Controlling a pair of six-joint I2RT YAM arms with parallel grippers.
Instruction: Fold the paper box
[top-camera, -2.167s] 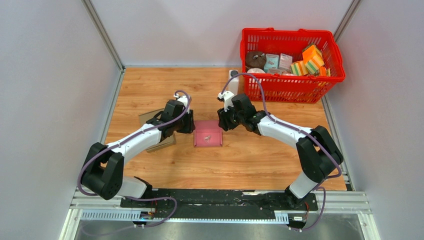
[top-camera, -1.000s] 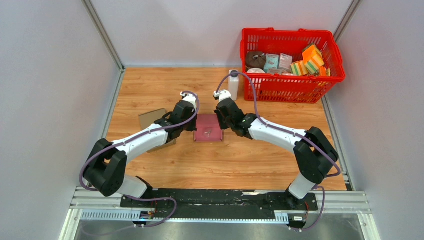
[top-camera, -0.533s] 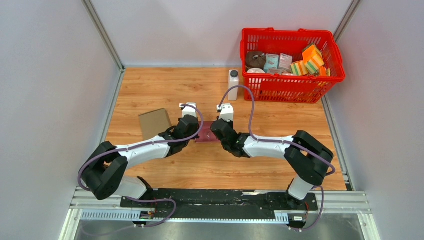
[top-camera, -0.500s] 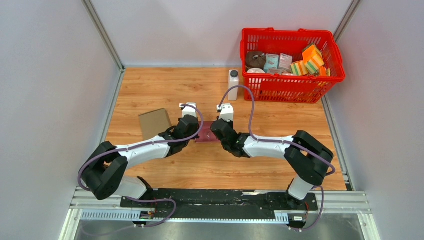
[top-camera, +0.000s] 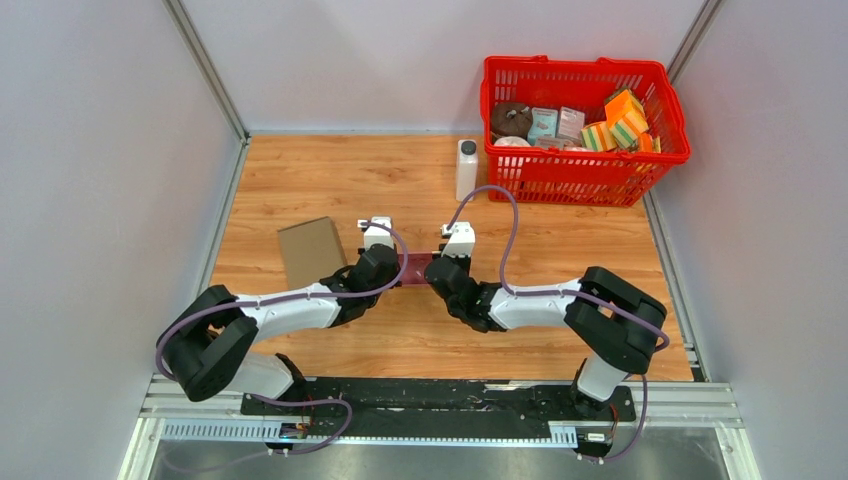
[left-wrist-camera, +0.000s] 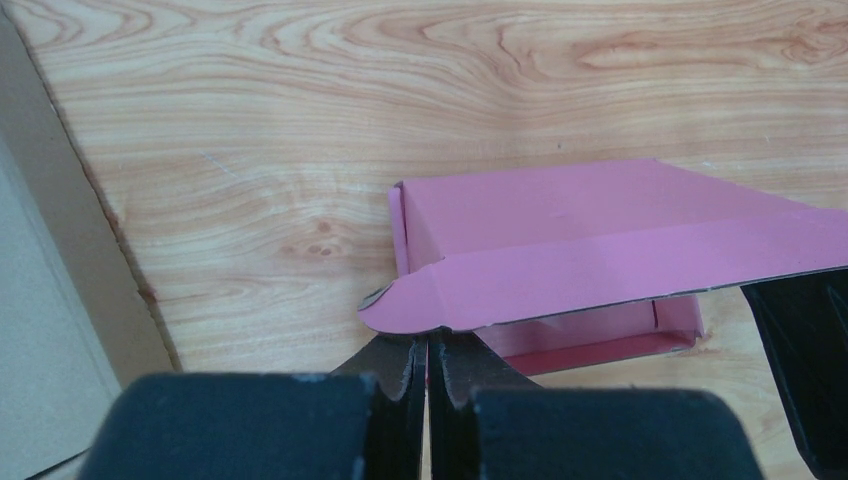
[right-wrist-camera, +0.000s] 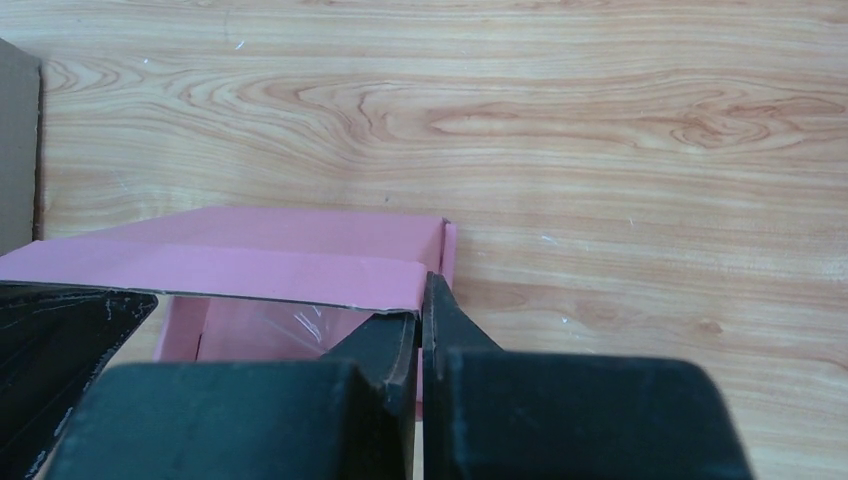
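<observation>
The pink paper box (top-camera: 418, 268) lies on the wood table between my two wrists, mostly covered by them in the top view. In the left wrist view the box (left-wrist-camera: 560, 250) shows its lid flap raised over the open tray. My left gripper (left-wrist-camera: 428, 340) is shut at the flap's rounded left corner. The right wrist view has the same box (right-wrist-camera: 250, 265) with the flap stretched across it. There my right gripper (right-wrist-camera: 420, 300) is shut at the right corner, with a sliver of pink between the fingers. Seen from above, the left gripper (top-camera: 398, 272) and right gripper (top-camera: 432, 272) flank the box.
A flat brown cardboard sheet (top-camera: 310, 250) lies left of the box, close to the left arm. A white bottle (top-camera: 466, 168) stands at the back beside a red basket (top-camera: 585, 65) holding several items. Grey walls close in both sides.
Both wrists have drawn back toward the near edge and closer together. The box's flap came over with them, and the arms now hide most of the box from above.
</observation>
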